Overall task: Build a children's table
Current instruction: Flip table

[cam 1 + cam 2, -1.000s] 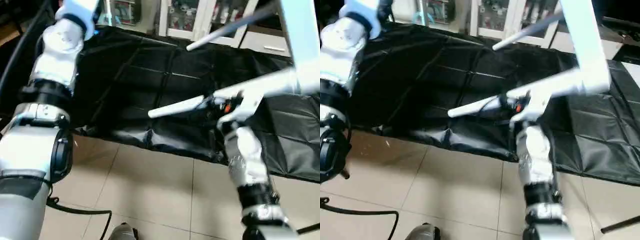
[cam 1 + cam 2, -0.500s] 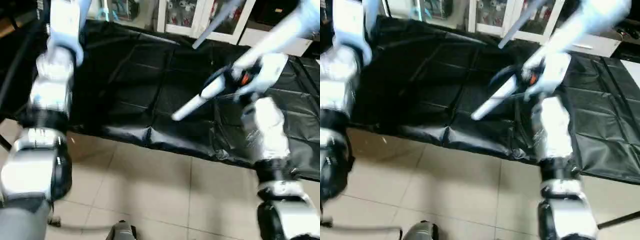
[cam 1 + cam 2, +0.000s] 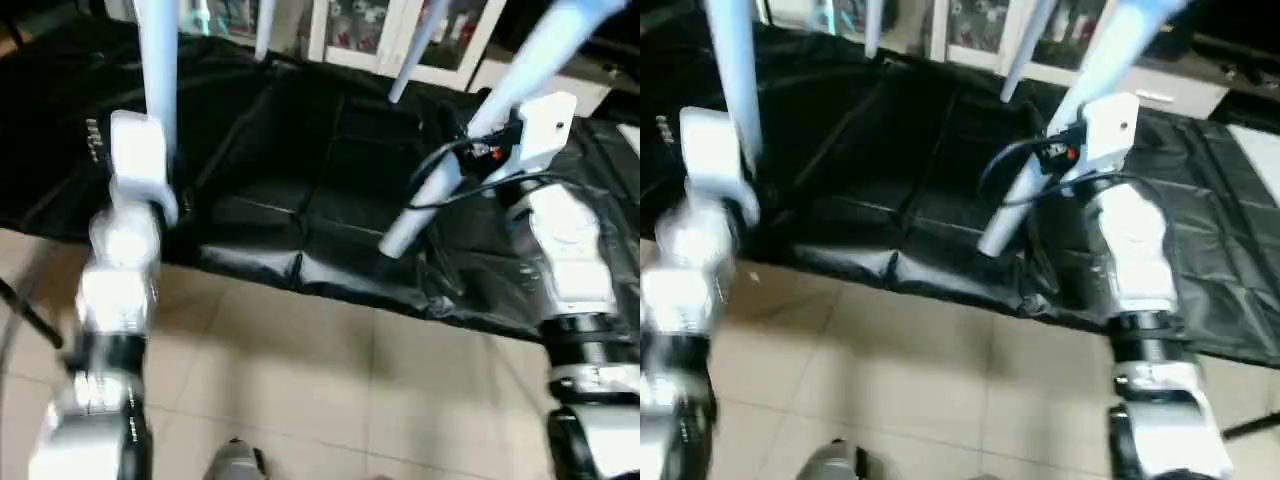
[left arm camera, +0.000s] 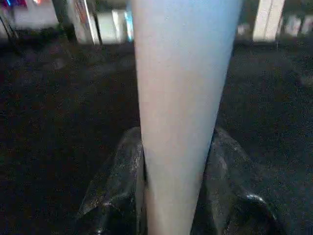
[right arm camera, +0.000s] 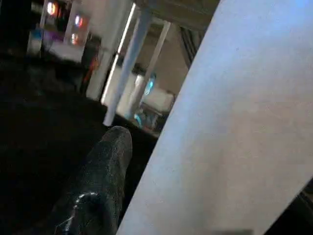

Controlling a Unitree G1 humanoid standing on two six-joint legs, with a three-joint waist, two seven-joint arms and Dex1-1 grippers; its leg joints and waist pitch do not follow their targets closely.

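Legs: two long tapered white plastic tubes, one point(image 4: 183, 117) pinched upright in left tool point(image 4: 176, 205) | other point(image 3: 425, 205) slanting in right tool point(image 3: 490, 150), over black sheet point(image 3: 320, 180) | likely light, stiff, slippery; grip mid-shaft.

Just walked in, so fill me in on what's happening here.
The robot is holding a white table leg in each gripper above a black sheet on the table. The left gripper is closed on an upright leg; the right gripper holds a slanted leg. More white legs stand behind.
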